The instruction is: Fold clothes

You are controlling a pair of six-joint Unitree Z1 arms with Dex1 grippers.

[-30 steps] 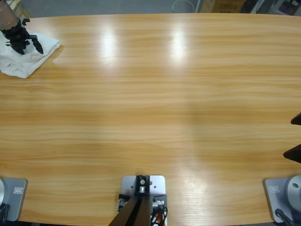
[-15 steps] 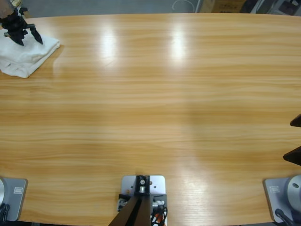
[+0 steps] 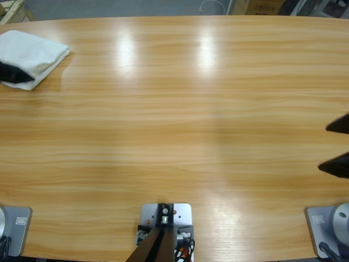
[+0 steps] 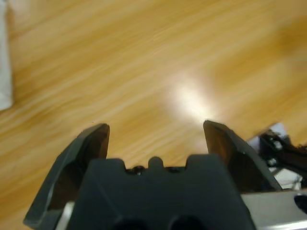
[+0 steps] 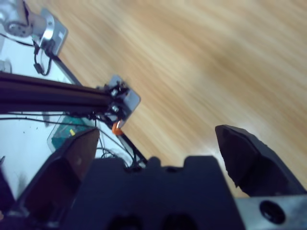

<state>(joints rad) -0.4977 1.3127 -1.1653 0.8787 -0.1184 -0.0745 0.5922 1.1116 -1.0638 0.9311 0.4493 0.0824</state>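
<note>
The clothes, a white T-shirt [image 3: 34, 53], lie folded in a compact bundle at the table's far left corner; a strip of the T-shirt [image 4: 4, 62] also shows at the left edge of the left wrist view. My left gripper [image 4: 156, 132] is open and holds nothing, hovering over bare wood beside the shirt. In the high view only a dark piece of it [image 3: 10, 73] shows at the left edge, over the bundle's front. My right gripper [image 5: 158, 134] is open and empty too, its two jaw tips [image 3: 334, 146] poking in at the right edge.
The long wooden table [image 3: 180, 109] stretches between the two arms. The table's near edge and the rig's cables [image 5: 72, 115] below it fill the left part of the right wrist view.
The left gripper has lifted off the shirt and pulled away to the left edge. The right gripper's jaw tips have come slightly further in from the right.
</note>
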